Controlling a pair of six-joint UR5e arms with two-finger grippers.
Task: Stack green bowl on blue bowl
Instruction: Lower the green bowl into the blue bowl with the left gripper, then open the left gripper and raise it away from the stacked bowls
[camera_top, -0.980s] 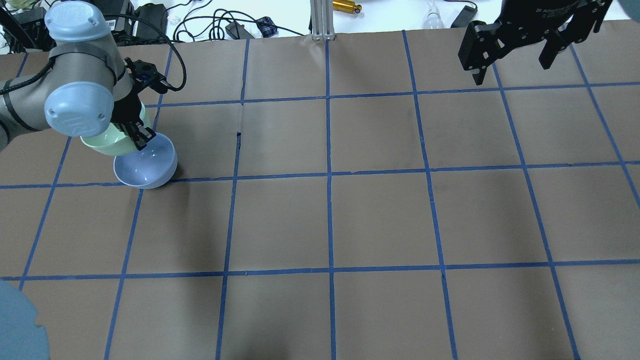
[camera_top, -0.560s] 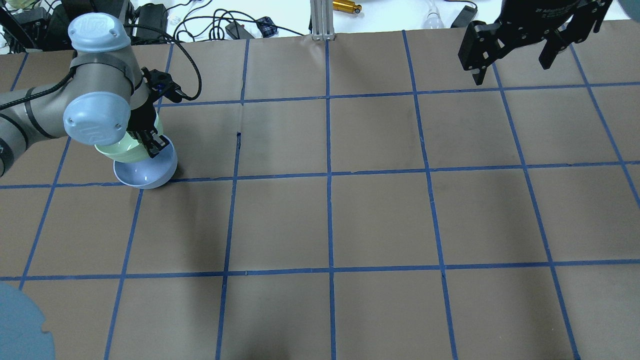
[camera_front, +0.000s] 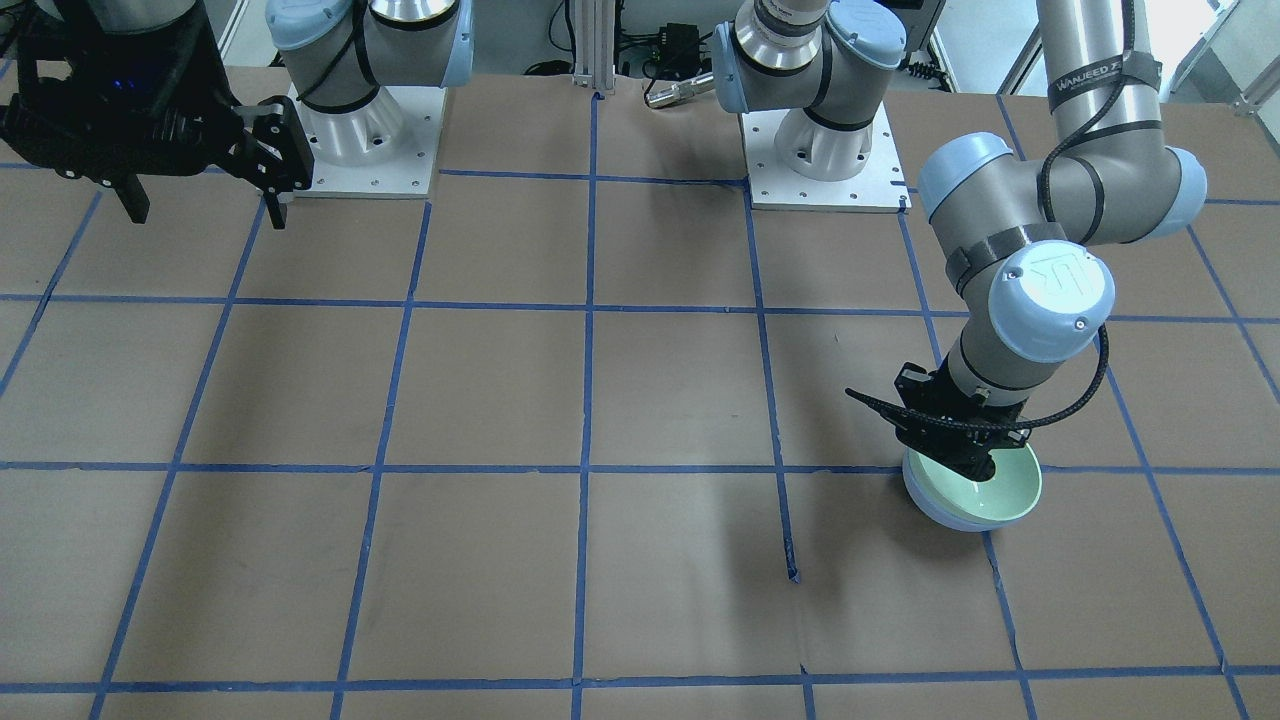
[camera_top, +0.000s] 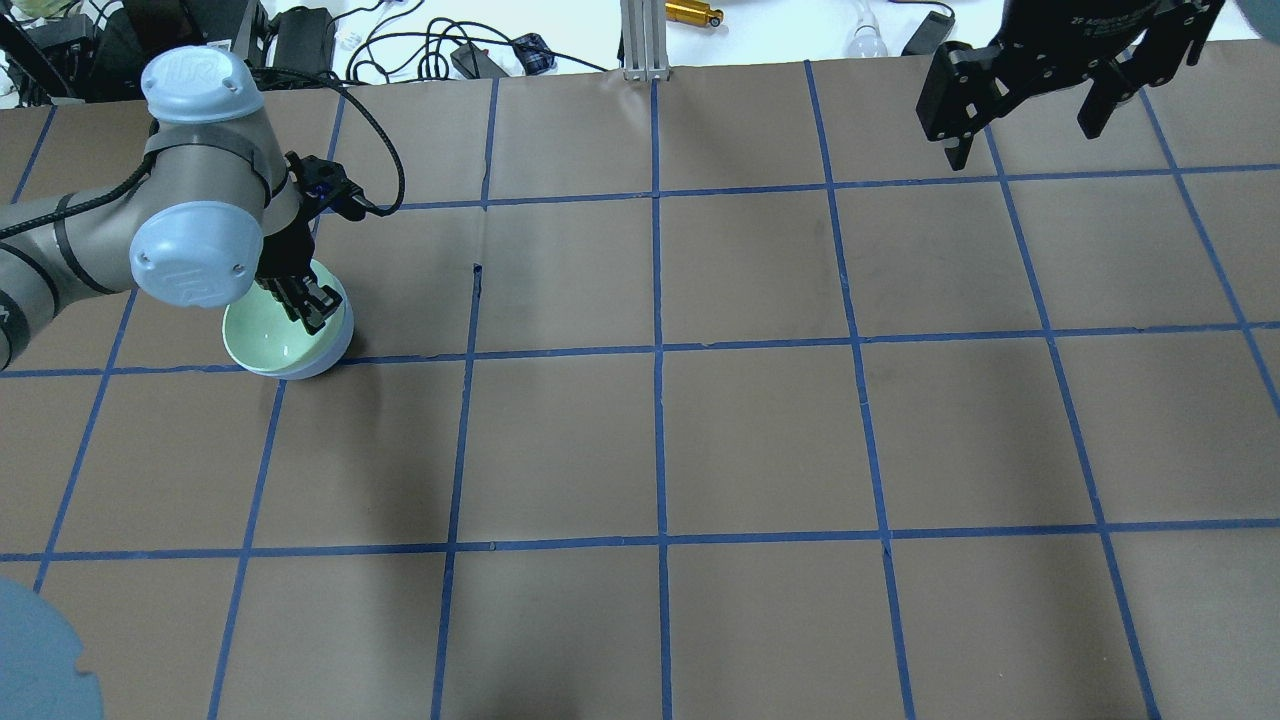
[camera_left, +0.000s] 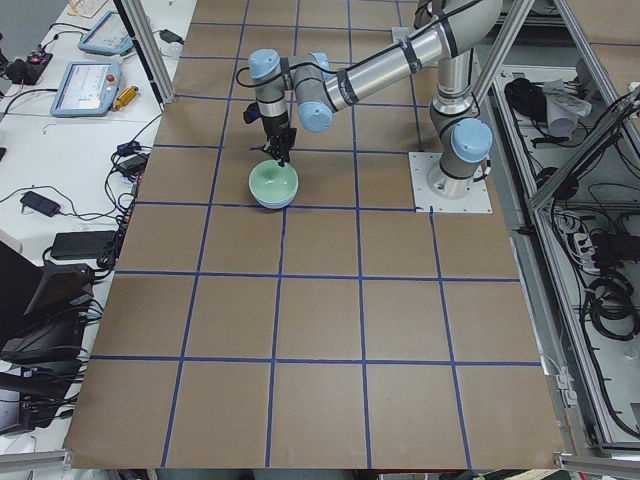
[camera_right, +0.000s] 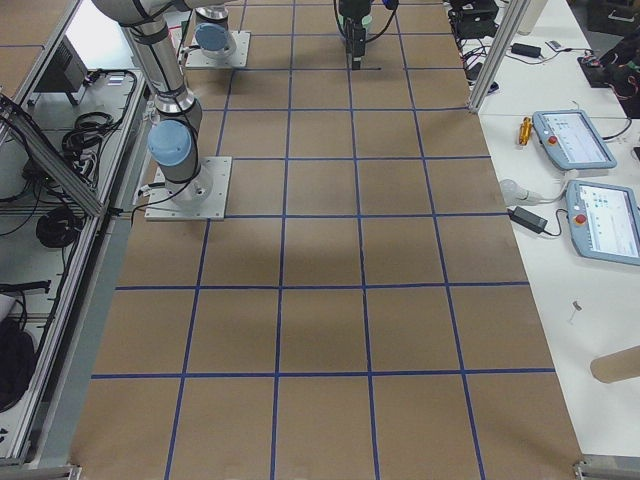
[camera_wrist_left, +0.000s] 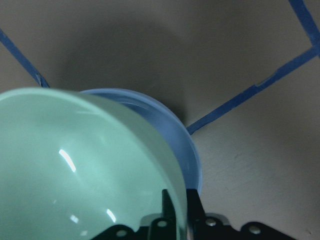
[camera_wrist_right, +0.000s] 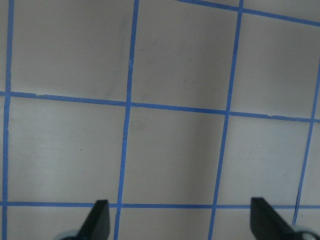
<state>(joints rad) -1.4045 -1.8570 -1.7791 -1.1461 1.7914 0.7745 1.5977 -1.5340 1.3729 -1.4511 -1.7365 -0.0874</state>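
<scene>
The green bowl (camera_top: 262, 338) sits nested inside the blue bowl (camera_top: 338, 350) at the table's left; only a blue sliver shows under it. Both also show in the front-facing view, green bowl (camera_front: 1008, 490) and blue bowl (camera_front: 925, 508). My left gripper (camera_top: 305, 305) is opening at the green bowl's rim, one finger inside and one outside. The left wrist view shows the green bowl (camera_wrist_left: 75, 165) resting within the blue bowl (camera_wrist_left: 186, 145). My right gripper (camera_top: 1020, 130) is open and empty, high over the far right corner; it also shows in the front-facing view (camera_front: 205, 205).
Brown paper with a blue tape grid covers the table. A small tear in the paper (camera_top: 477, 280) lies right of the bowls. Cables and devices (camera_top: 480, 50) and an aluminium post (camera_top: 640, 40) stand beyond the far edge. The arm bases (camera_front: 360, 140) are bolted on the robot's side.
My left gripper has carried the green bowl to the right and down. It was tilted over the blue bowl's edge and is now seated level inside it. The right arm has not moved.
</scene>
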